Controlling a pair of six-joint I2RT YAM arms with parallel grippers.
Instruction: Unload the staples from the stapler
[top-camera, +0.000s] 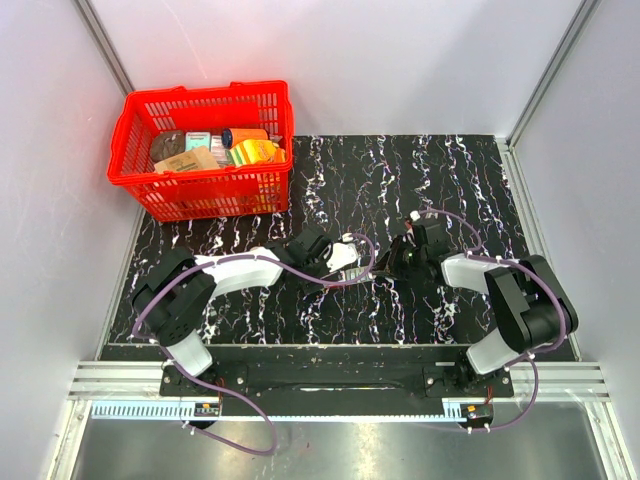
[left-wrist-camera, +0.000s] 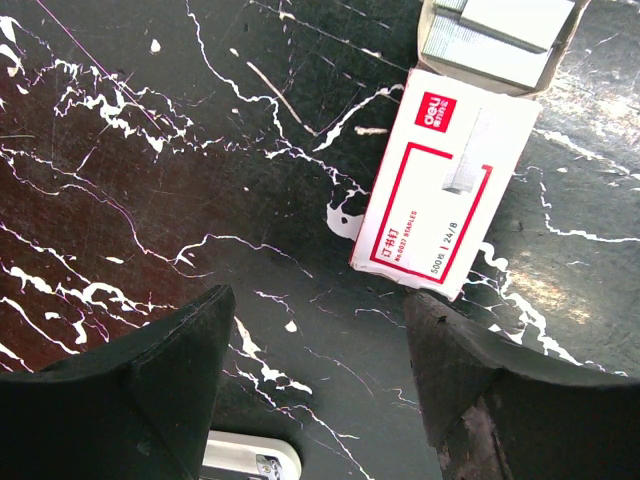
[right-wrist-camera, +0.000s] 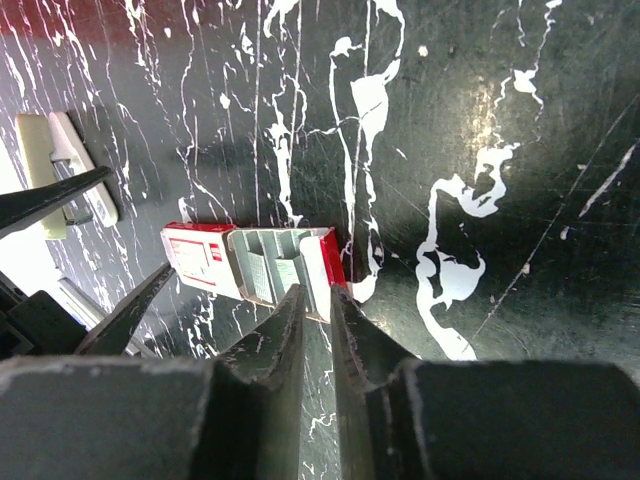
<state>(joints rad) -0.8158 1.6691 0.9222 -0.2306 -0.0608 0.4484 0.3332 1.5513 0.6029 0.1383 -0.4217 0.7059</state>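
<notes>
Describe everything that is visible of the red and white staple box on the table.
The staple box is a flat rectangular cardboard packet, white with red frame lines, a red logo patch and small print. It lies flat on the black marbled table. One end is open: the inner tray is pulled out and shows silvery staple strips. The left gripper hangs open just beside it; contact cannot be told.

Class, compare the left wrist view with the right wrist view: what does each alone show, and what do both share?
Only left wrist: the readable label on the staple packet. Only right wrist: the right end effector, fingers nearly together, near the packet's open end. Both: the left end effector, open, and the packet, on the black marbled table.
</notes>
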